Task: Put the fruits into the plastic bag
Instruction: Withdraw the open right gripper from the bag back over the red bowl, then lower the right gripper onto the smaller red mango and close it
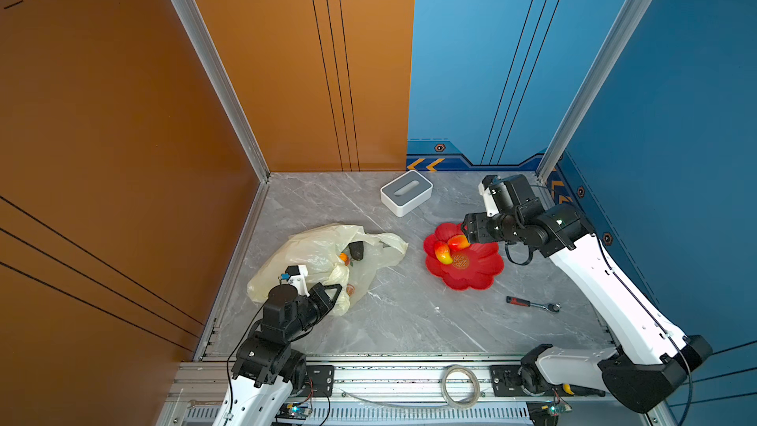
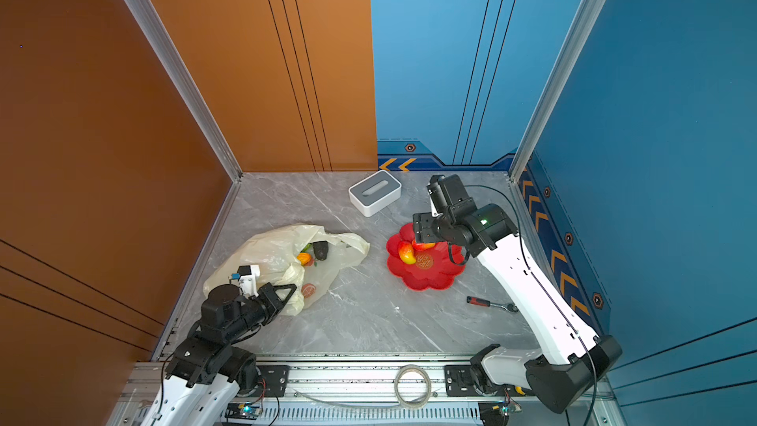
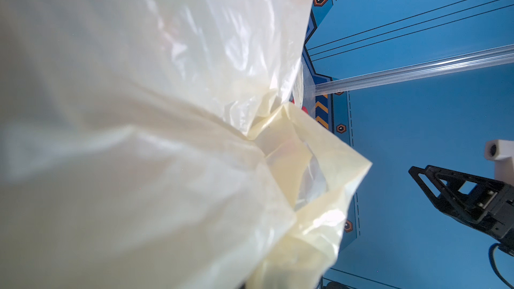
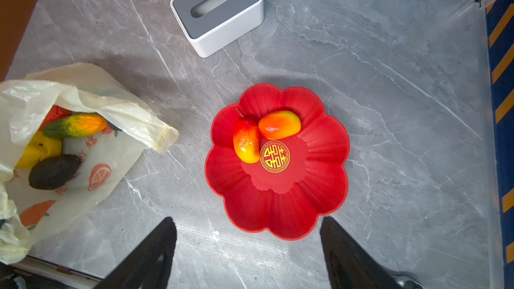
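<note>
The cream-yellow plastic bag [image 1: 311, 252] [image 2: 270, 252] lies at the left with its mouth facing the middle. My left gripper [image 1: 335, 292] [image 2: 291, 289] is shut on the bag's near edge, and plastic [image 3: 139, 134] fills the left wrist view. Inside the bag lie a dark avocado [image 4: 54, 171], a green-orange mango [image 4: 75, 125] and a yellow fruit [image 4: 39, 148]. Two red-yellow mangoes [image 4: 246, 140] [image 4: 279, 124] rest side by side on the red flower-shaped dish [image 4: 278, 212] [image 1: 471, 276]. My right gripper [image 4: 247, 219] [image 1: 469, 231] hangs open above the dish, nothing between its fingers.
A white-and-grey box [image 1: 405, 192] [image 4: 217, 9] stands at the back. A red-handled ratchet wrench [image 1: 532, 304] lies on the marble to the right of the dish. A tape roll [image 1: 461, 391] sits on the front rail. Walls close in the left, back and right.
</note>
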